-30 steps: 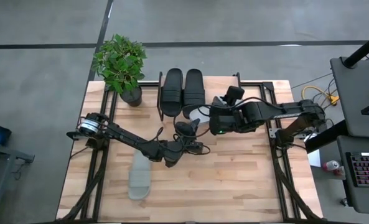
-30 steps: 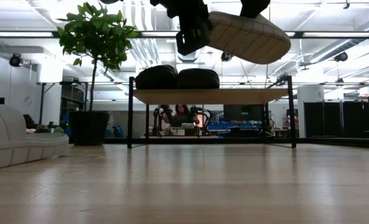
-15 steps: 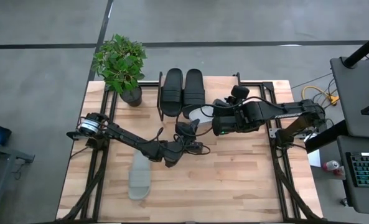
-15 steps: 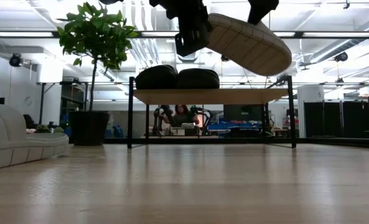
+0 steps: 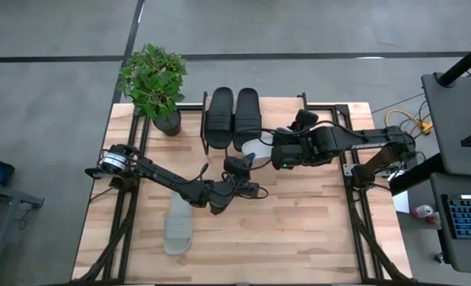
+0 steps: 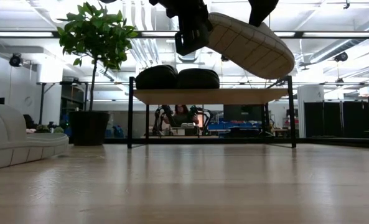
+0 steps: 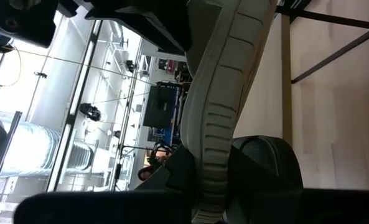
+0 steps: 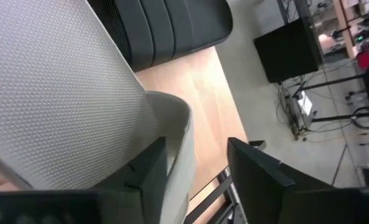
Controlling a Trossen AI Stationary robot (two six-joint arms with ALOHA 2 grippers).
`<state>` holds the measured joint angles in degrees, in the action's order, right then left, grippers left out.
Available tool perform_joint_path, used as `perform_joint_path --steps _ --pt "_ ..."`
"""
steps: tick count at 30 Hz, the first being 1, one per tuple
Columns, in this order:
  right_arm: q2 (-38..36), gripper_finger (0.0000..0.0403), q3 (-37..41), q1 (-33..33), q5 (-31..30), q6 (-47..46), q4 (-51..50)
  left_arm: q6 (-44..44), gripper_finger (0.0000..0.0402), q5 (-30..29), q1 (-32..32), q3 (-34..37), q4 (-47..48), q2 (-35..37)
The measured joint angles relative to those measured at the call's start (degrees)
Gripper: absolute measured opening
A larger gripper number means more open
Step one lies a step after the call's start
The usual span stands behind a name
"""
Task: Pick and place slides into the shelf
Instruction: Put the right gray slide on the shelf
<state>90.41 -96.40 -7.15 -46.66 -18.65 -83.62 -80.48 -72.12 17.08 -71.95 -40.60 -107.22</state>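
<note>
You're in a lab: concrete floor, table on a metal frame, desk with keyboard, ceiling strip lights.

You have four slides to count. Two black slides sit side by side on the one shelf, at the end nearest the plant. Two pale slides make up the rest: one pale slide is up in the air just beside the black pair, at the shelf's front edge, and the other pale slide lies on the table, well apart from the shelf. You also have one potted plant just beside the shelf's end, and two arms.
</note>
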Motion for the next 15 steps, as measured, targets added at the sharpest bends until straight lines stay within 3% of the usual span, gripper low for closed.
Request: perform_joint_path --steps 6,15 --pt "-0.1 0.0187 0.0 1.5 3.5 -2.5 -0.5 -0.8 0.0032 0.1 -0.1 0.0 -0.1 0.0" --pt "-0.1 0.0182 -4.9 3.3 12.2 -4.7 -2.1 -0.9 0.0032 0.5 -0.4 -0.2 -0.5 0.0"
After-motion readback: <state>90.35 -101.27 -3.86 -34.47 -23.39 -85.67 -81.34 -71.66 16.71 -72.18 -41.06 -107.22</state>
